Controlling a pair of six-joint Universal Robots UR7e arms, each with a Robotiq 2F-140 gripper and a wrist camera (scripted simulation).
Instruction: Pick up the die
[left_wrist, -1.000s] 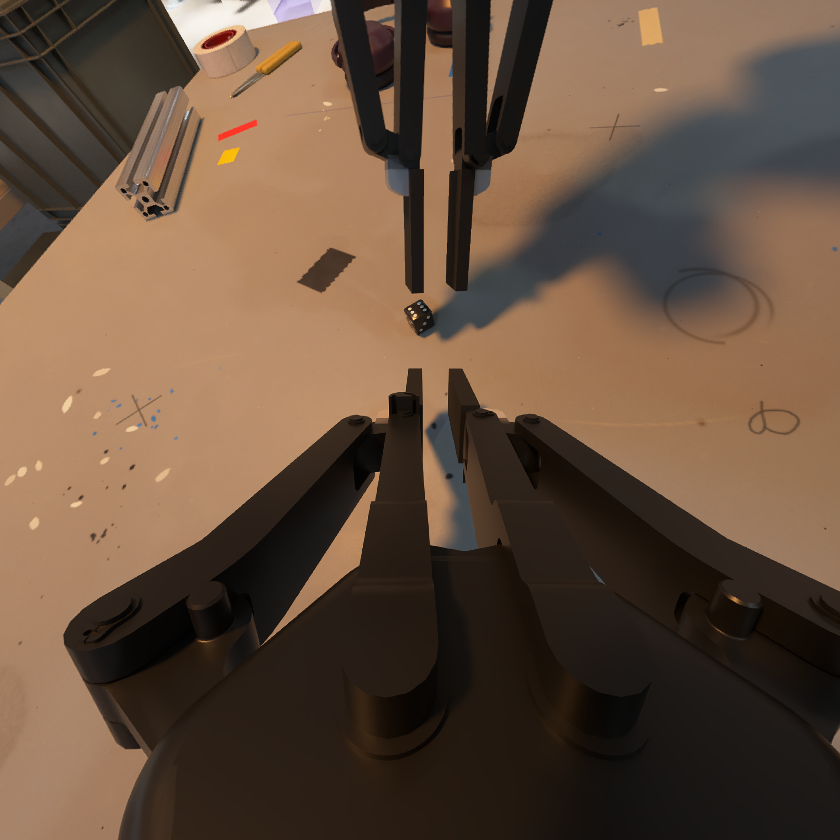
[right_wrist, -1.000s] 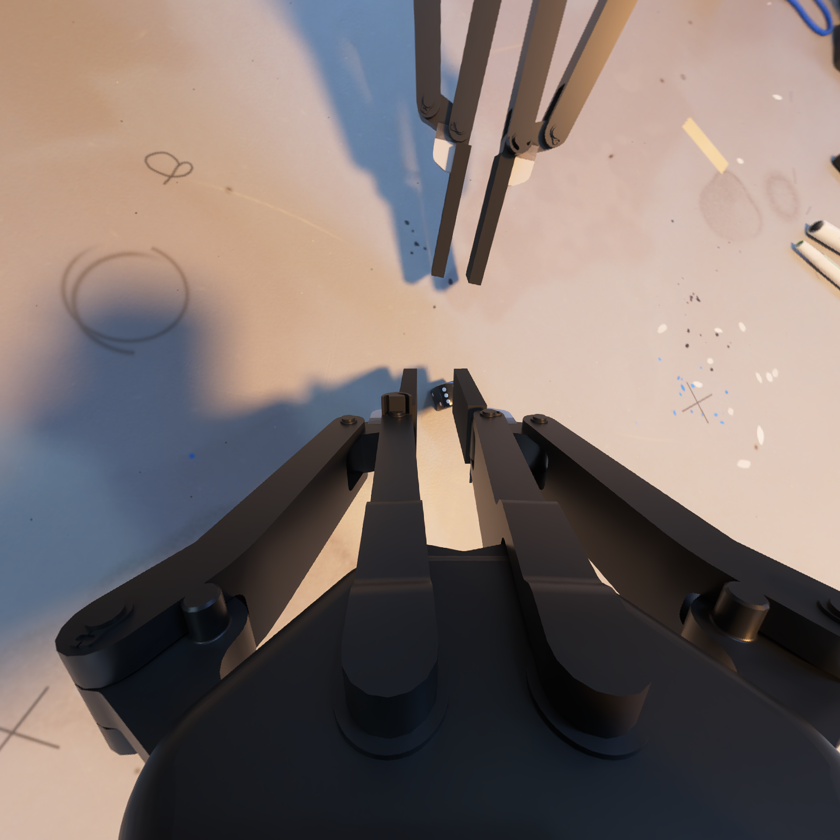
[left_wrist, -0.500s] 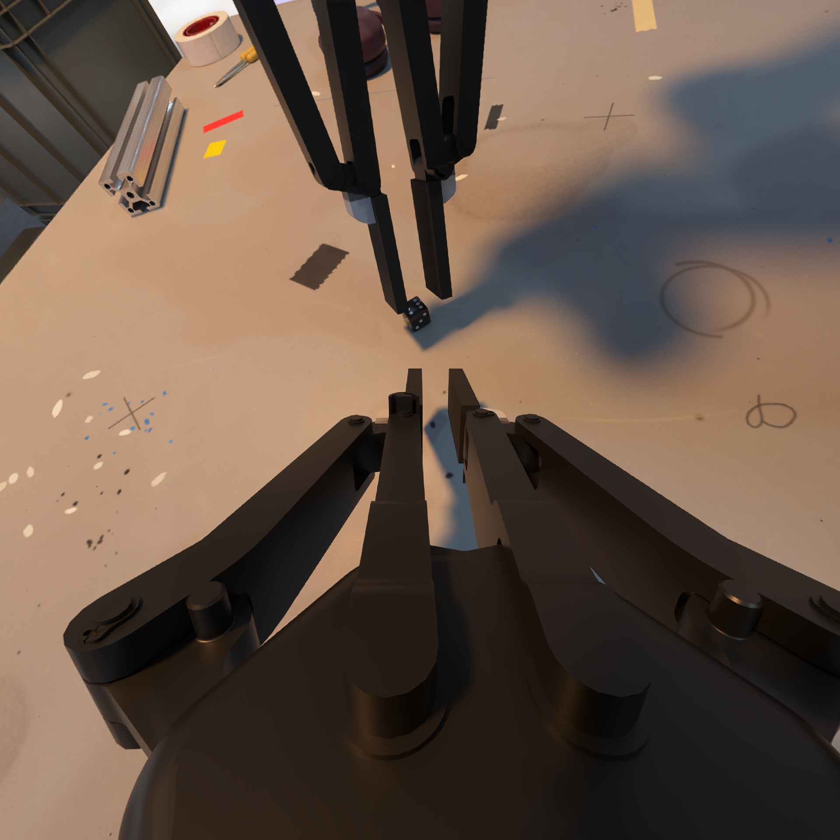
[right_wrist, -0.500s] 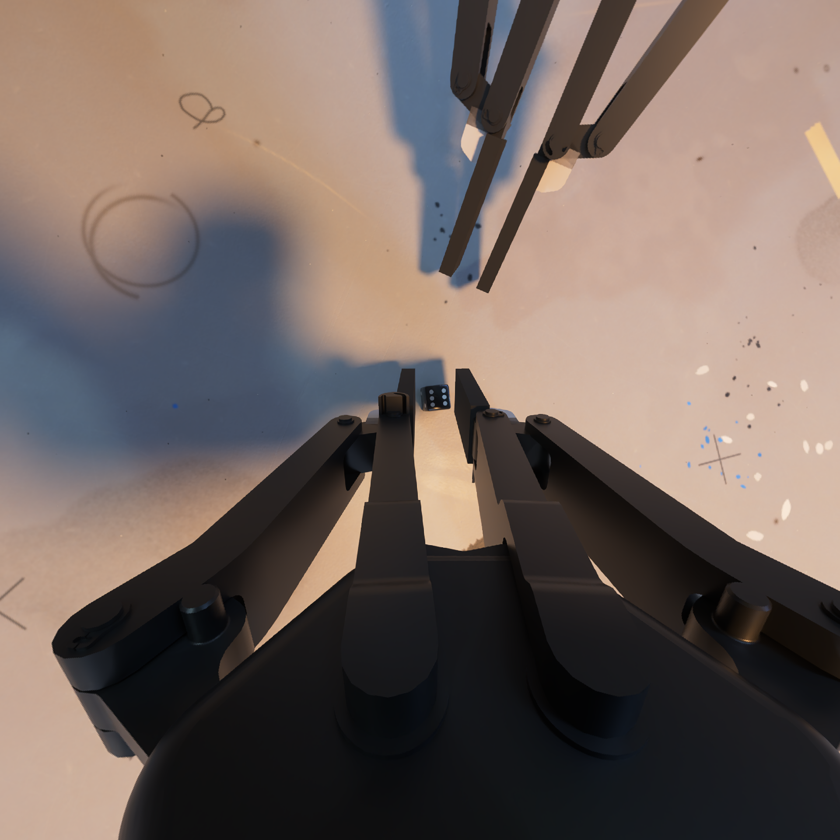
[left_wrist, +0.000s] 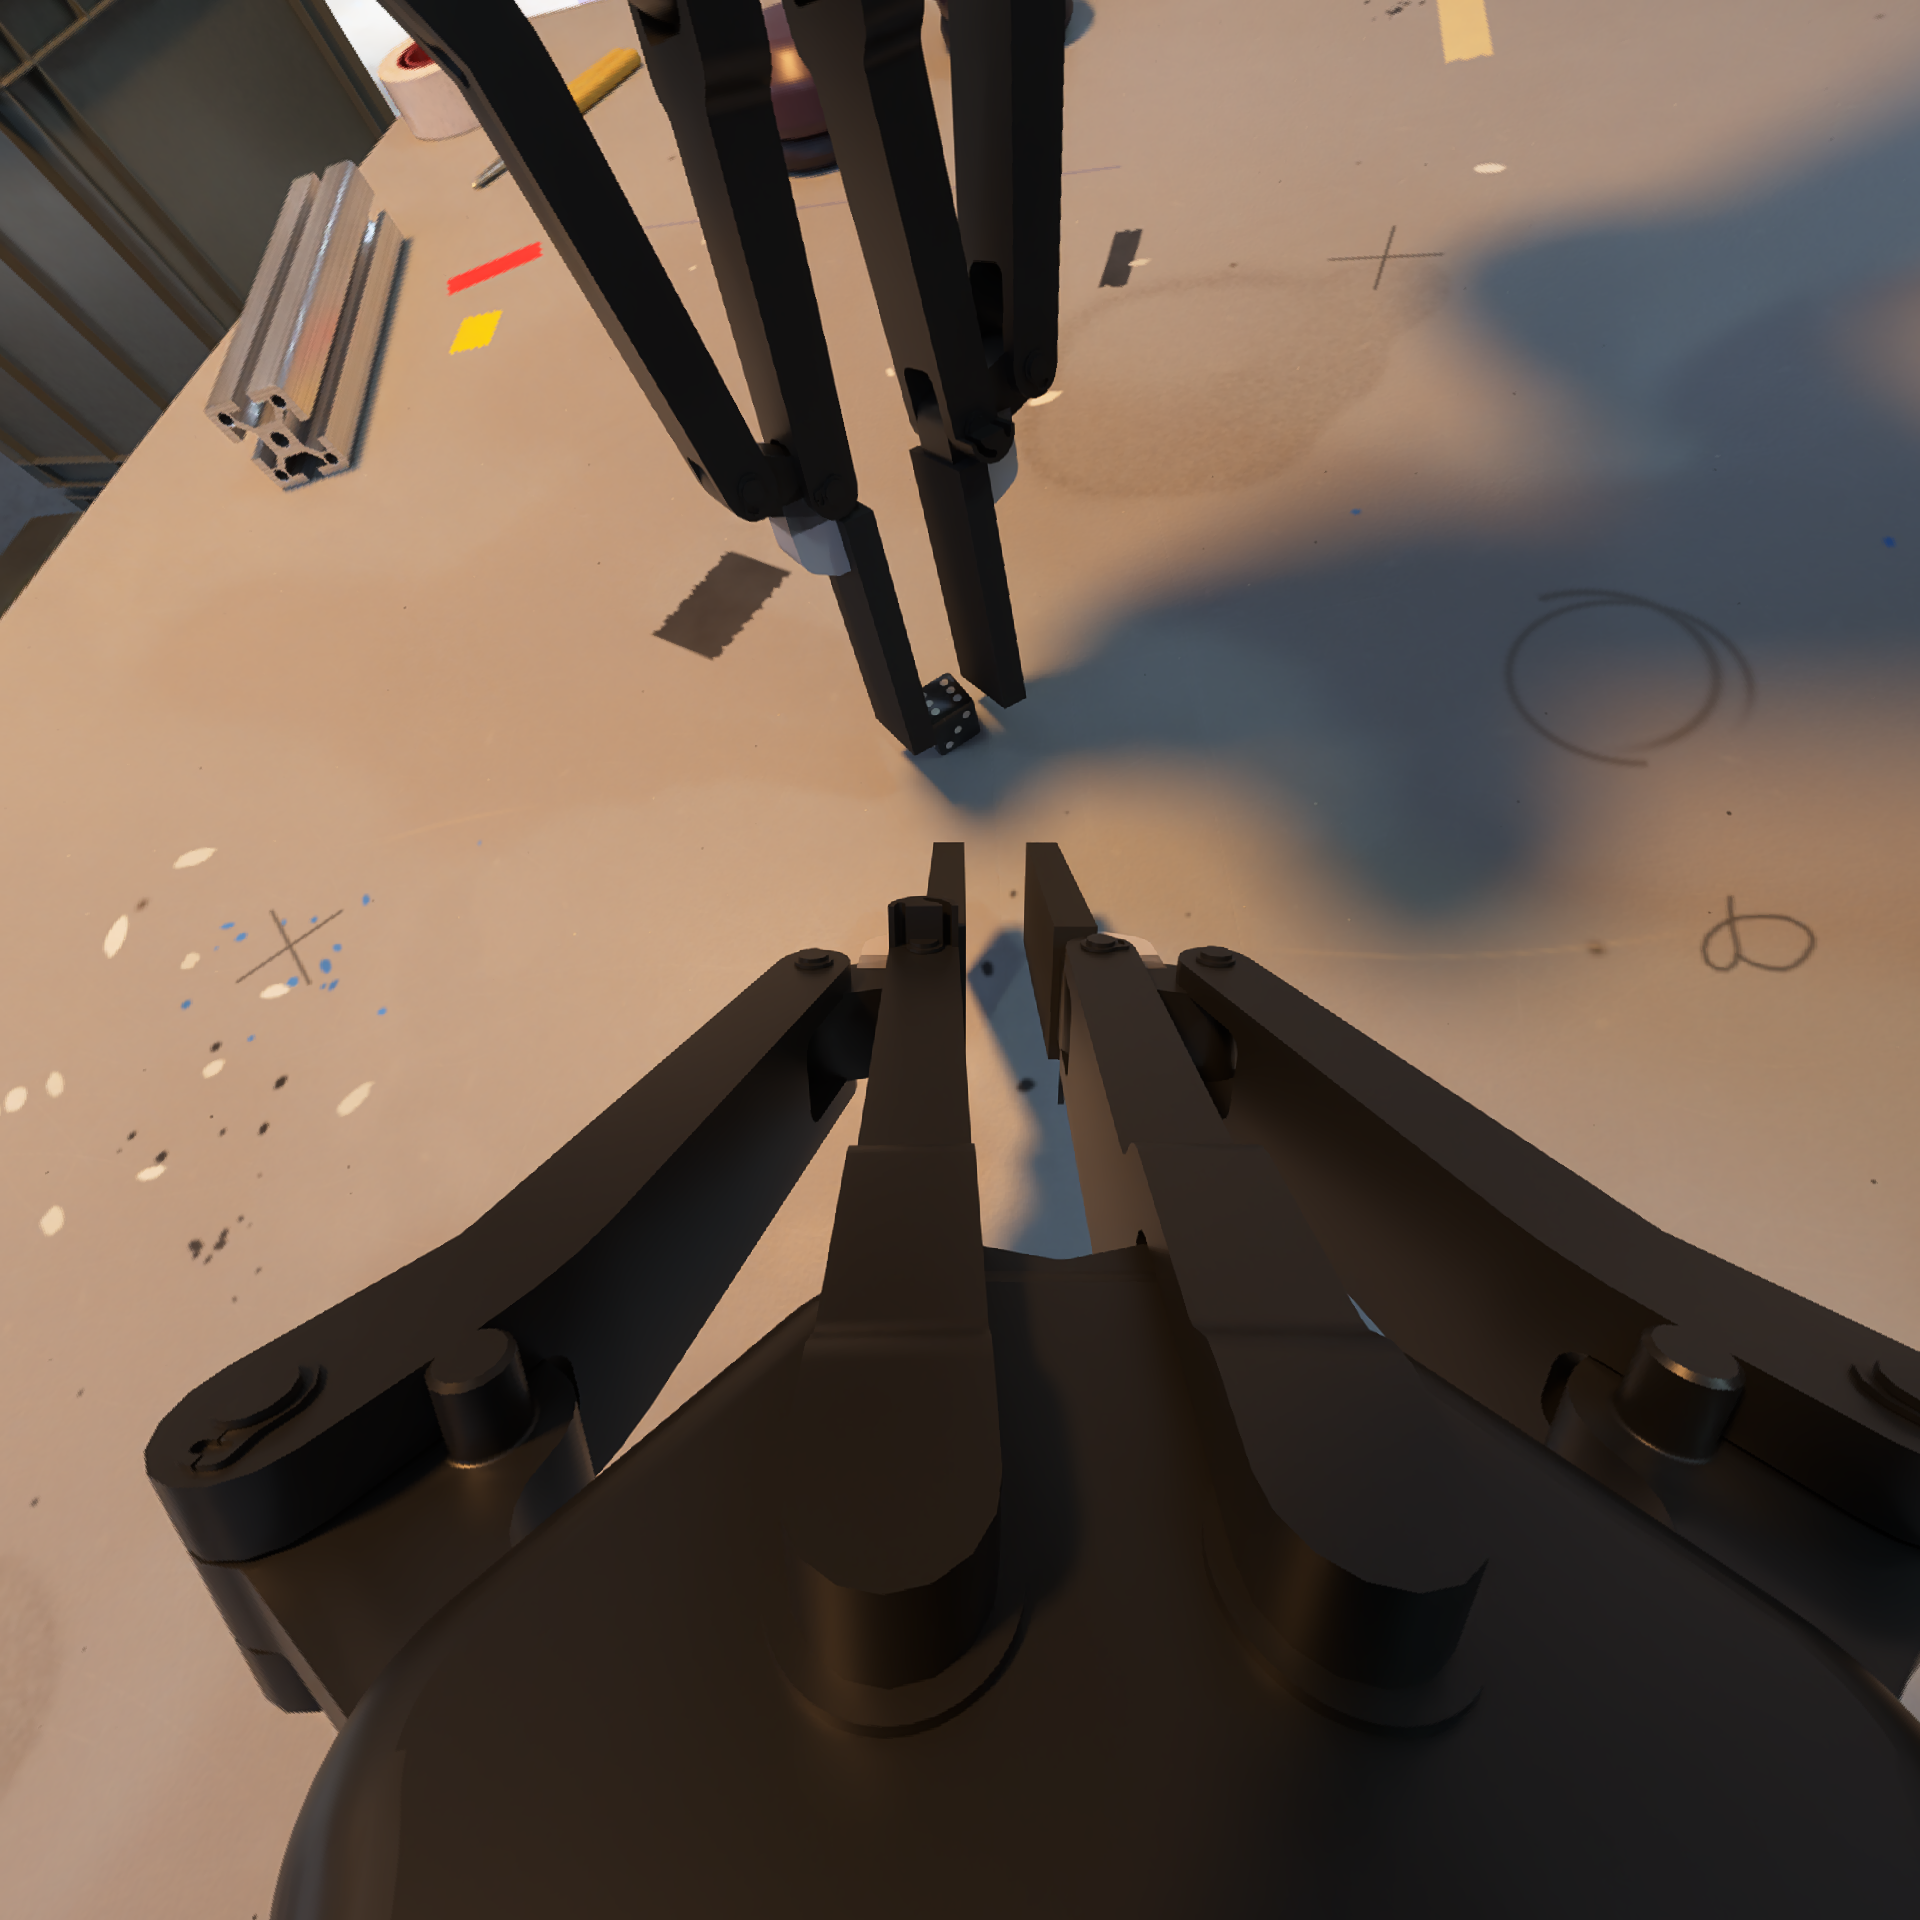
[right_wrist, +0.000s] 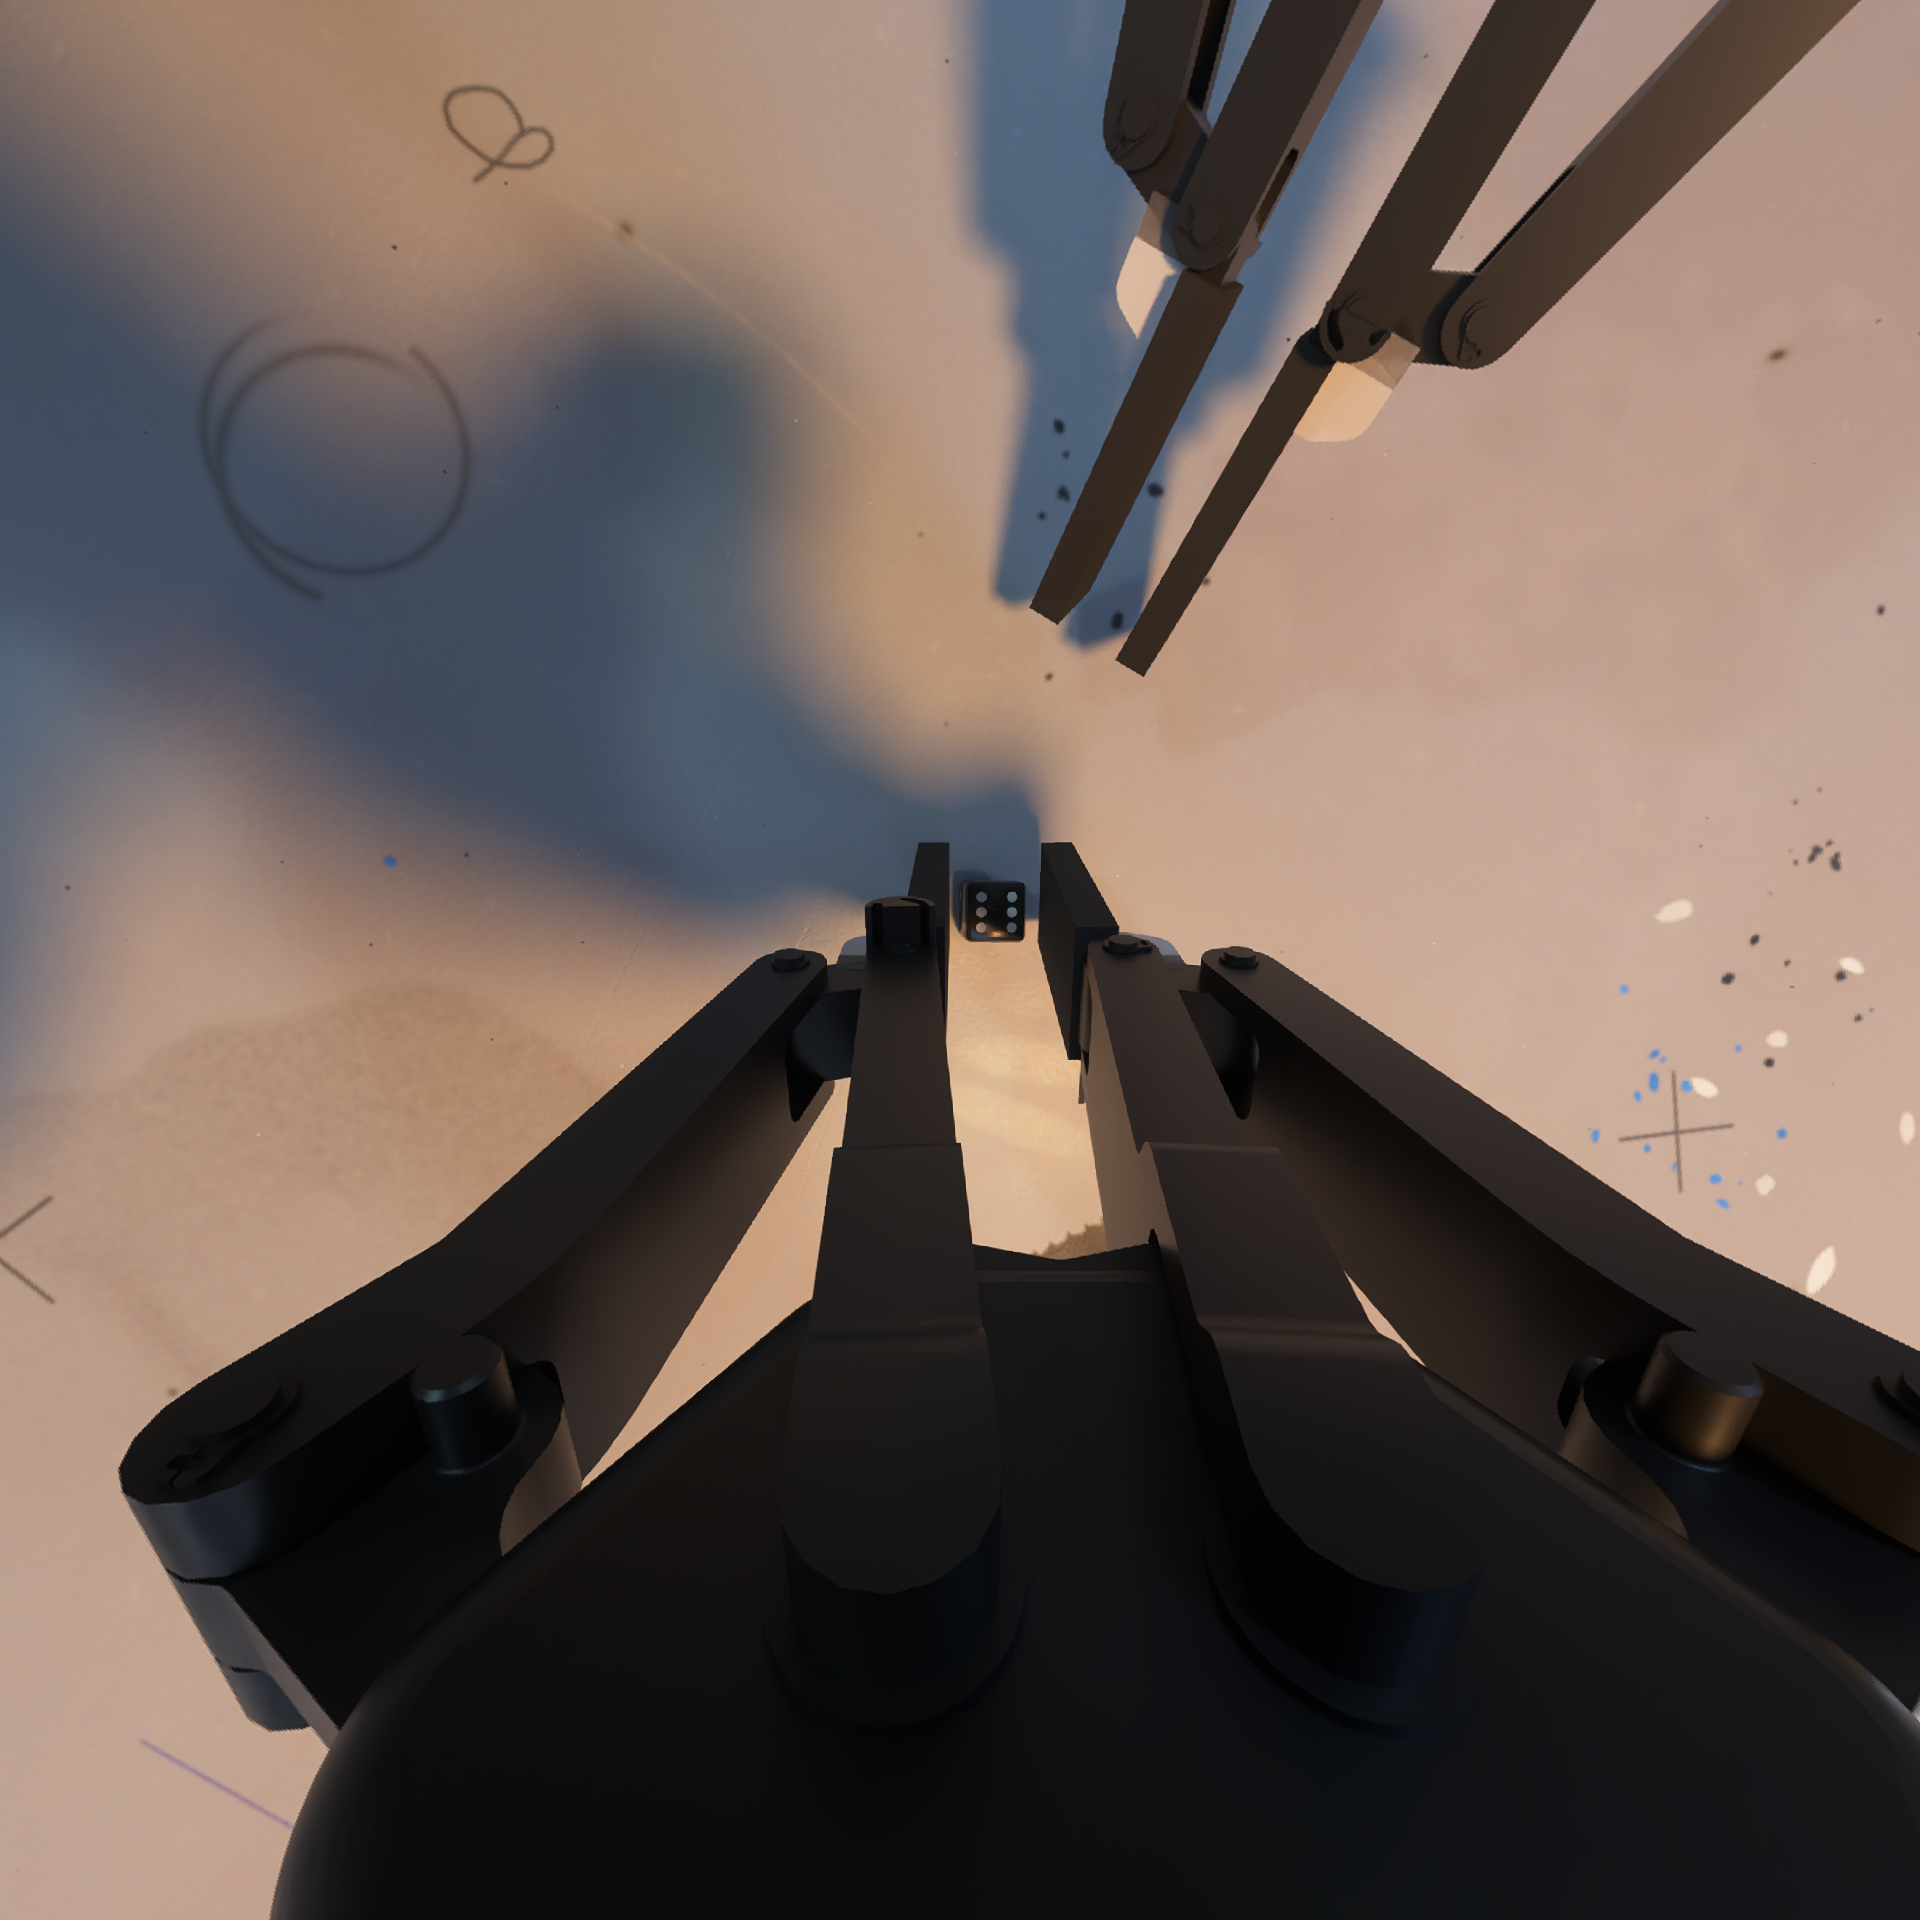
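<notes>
The die (left_wrist: 951, 715) is small and black with white pips, and it rests on the tan table. My right gripper (right_wrist: 994, 868) has come down over it, with one finger on each side of the die (right_wrist: 994, 911). Its jaws are slightly wider than the die, with thin gaps showing, so it is not clamped. In the left wrist view the right gripper (left_wrist: 961, 722) has its tips at the table, and the die sits against one finger. My left gripper (left_wrist: 994, 862) hovers just short of the die, empty, with its jaws almost together. It also shows in the right wrist view (right_wrist: 1091, 639).
An aluminium profile (left_wrist: 301, 332) lies at the far left near the table edge, beside a dark crate (left_wrist: 156, 156). A tape roll (left_wrist: 426, 88), a yellow-handled screwdriver (left_wrist: 603, 75) and a dark red object (left_wrist: 800, 104) lie at the back. Pen marks and paint specks dot the table.
My right gripper has moved down and sideways, so its fingers now straddle the die instead of hanging above and beside it. The left gripper has hardly moved, and the die has stayed in place.
</notes>
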